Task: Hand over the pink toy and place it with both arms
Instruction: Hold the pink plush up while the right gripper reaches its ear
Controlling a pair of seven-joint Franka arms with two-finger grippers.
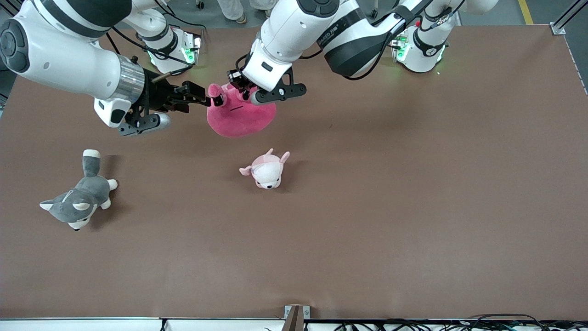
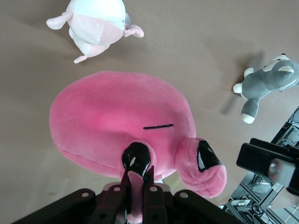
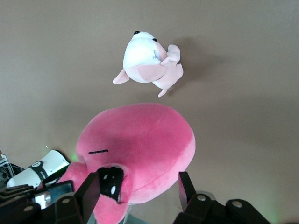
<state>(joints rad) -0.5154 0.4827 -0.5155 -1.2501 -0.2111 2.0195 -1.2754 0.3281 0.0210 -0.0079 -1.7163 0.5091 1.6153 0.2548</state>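
The brown counter (image 1: 413,184) sits on grey flooring. The pink toy (image 1: 239,117) hangs above it, between both arms. The left pincer (image 2: 136,179) pinches its eye stalk; the right pincer (image 1: 216,99) straddles the other stalk, fingers spread. Best to close right firmly before left lets go.

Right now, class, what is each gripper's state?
Left gripper: shut on the pink toy.
Right gripper: open, straddling the pink toy.
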